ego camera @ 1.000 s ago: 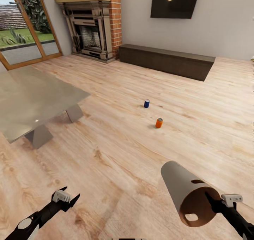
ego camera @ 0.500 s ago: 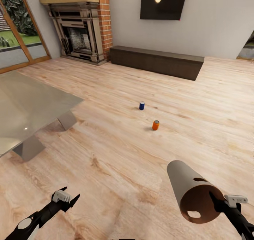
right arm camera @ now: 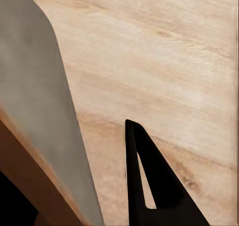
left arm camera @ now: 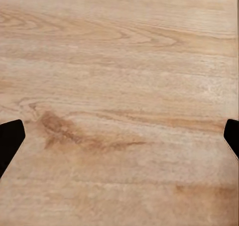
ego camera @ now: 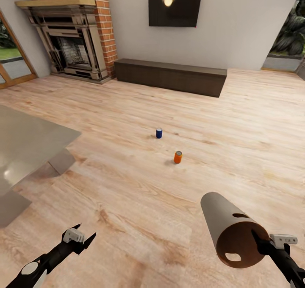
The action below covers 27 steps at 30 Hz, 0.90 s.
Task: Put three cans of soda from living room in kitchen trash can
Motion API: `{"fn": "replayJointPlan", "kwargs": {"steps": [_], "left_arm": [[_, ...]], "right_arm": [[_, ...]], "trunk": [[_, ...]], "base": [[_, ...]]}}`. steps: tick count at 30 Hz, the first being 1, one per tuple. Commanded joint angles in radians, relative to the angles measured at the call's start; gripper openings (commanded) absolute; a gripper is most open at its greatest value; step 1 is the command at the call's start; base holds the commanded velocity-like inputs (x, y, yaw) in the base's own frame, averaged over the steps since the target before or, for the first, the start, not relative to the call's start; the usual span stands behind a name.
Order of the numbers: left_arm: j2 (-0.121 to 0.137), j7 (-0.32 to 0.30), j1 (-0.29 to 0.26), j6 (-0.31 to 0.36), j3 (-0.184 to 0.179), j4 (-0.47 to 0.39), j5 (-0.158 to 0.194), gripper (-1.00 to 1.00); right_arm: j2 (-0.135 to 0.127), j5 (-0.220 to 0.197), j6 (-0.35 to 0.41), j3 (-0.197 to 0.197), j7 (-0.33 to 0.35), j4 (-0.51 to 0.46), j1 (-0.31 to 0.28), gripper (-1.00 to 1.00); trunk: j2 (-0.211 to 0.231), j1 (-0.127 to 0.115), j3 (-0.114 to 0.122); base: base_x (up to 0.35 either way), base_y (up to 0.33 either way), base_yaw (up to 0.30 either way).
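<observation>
Light wooden floor [ego camera: 127, 186] runs wall to wall. At the far wall stand a red brick fireplace [ego camera: 72, 33], a black wall TV [ego camera: 175, 4] and a long dark-brown bench [ego camera: 170, 76]. A glass coffee desk [ego camera: 25, 144] occupies the near left of the head view.

The trash can [ego camera: 231, 228] is held off the floor, tilted, its brown interior and one oval cut-out facing the head camera. The right pincer [ego camera: 259, 244] grips its rim, one finger inside and one outside. The right wrist view confirms this: grey outer wall [right arm camera: 40, 96] on one side, a black finger [right arm camera: 149, 186] beyond it, and a sliver of orange at the frame corner.

The left pincer [ego camera: 80, 236] hangs spread and empty above the boards; the left wrist view gives both fingertips [left arm camera: 10, 141] wide apart over bare floor.

Two soda cans stand upright on the floor, mid-room, well apart from the bin: the blue can [ego camera: 159, 132] farther, the orange can [ego camera: 178, 157] nearer. A third can was not located.
</observation>
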Motion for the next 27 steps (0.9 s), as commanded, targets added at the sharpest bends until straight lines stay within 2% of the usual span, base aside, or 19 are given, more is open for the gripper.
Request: {"fn": "replayJointPlan", "kwargs": {"steps": [1, 11, 27], "left_arm": [[0.000, 0.000, 0.000, 0.000, 0.000, 0.000, 0.000, 1.00], [-0.001, 0.002, 0.000, 0.000, -0.001, 0.000, 0.000, 1.00], [-0.001, 0.004, 0.000, 0.000, -0.002, 0.000, 0.000, 1.00]], "right_arm": [[0.000, -0.010, 0.000, -0.002, 0.010, -0.002, -0.001, -1.00], [0.002, -0.009, 0.000, -0.001, 0.010, -0.002, -0.001, -1.00], [0.003, -0.008, 0.000, 0.000, 0.010, -0.002, -0.001, -1.00]], "trunk": [[0.000, 0.000, 0.001], [0.000, 0.000, 0.009], [0.000, 0.000, 0.023]], "base": [[0.323, -0.043, -0.226], [0.296, -0.129, -0.226], [0.244, -0.197, -0.226]]}}
